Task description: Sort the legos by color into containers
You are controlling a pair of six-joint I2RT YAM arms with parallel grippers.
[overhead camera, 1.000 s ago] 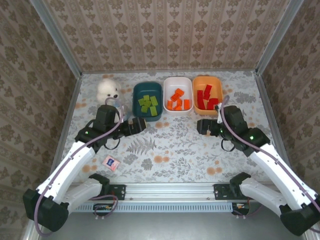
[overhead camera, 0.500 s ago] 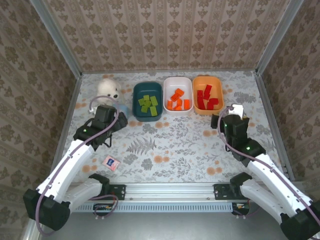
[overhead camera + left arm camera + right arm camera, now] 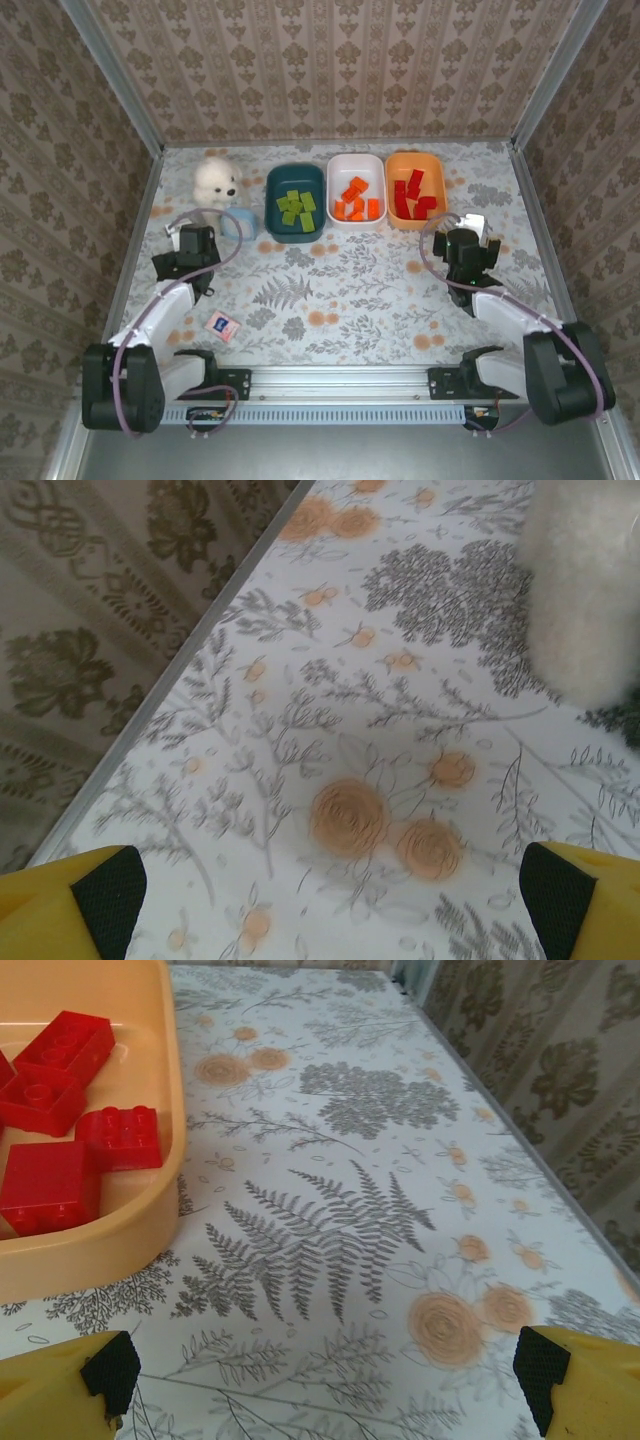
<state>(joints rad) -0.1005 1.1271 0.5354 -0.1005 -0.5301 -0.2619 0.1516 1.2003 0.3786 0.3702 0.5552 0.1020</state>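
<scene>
Both arms sit folded close to their bases, forearms low over the bench (image 3: 350, 300). The left gripper (image 3: 332, 890) points at bare bench near a white plush (image 3: 590, 590), its jaws wide and empty. The right gripper (image 3: 325, 1370) is also wide and empty, just beside the orange tub (image 3: 100, 1250). The legos lie sorted, with green legos (image 3: 296, 207) in the teal tub (image 3: 270, 205), orange legos (image 3: 355, 200) in the white tub (image 3: 345, 171) and red legos (image 3: 120, 1138) in the orange tub.

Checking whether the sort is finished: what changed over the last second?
Both arms drew back from mid-table toward their own sides; the left gripper and right gripper stayed open and empty. The teal tub, white tub, orange tub and their legos did not move.
</scene>
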